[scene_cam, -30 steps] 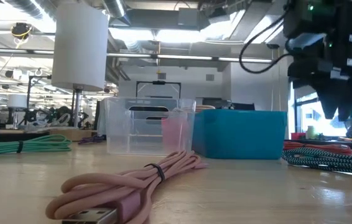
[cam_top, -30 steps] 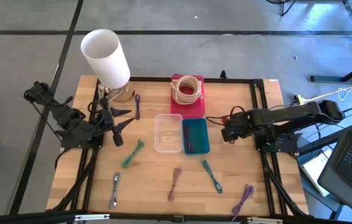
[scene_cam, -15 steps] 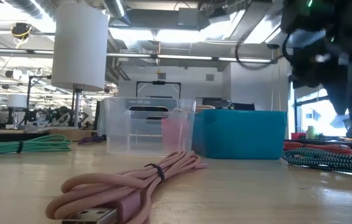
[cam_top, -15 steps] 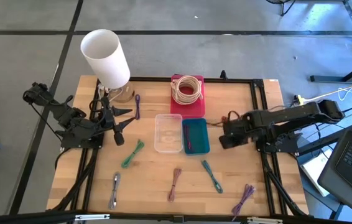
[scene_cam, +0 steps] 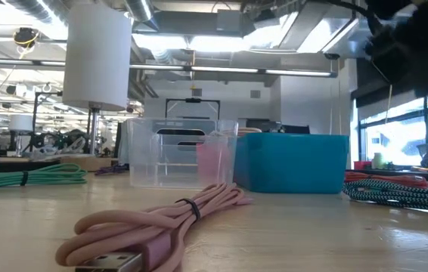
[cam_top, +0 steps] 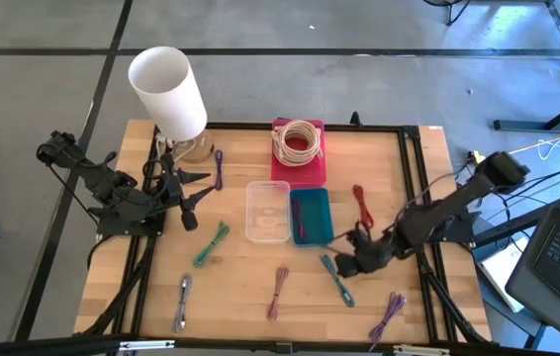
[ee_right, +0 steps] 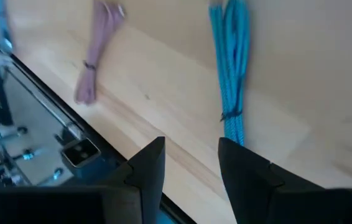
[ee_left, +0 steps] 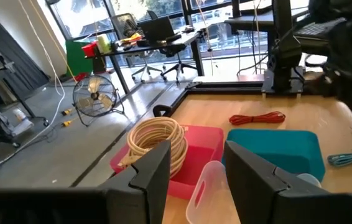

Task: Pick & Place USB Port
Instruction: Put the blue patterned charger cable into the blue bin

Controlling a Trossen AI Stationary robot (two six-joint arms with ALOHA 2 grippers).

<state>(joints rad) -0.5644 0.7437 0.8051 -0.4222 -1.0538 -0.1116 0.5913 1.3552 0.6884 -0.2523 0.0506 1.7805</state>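
Note:
Several bundled USB cables lie flat on the wooden table: teal, pink, green, purple, grey and red. My right gripper hangs open and tipped downward just above the teal cable's far end, touching nothing. Its wrist view shows the teal cable and pink cable beyond the open fingers. My left gripper waits open at the table's left, pointing across at the boxes.
A clear box and a teal box stand side by side mid-table. Behind them a pink box holds a cream cable coil. A white cylinder lamp stands at the far left, with a small purple cable near it.
My right gripper has swung from beside the teal box's right side toward the table's near edge and tipped downward, ending over the teal cable. The red cable, earlier under the arm, now shows on the table. No cable has moved.

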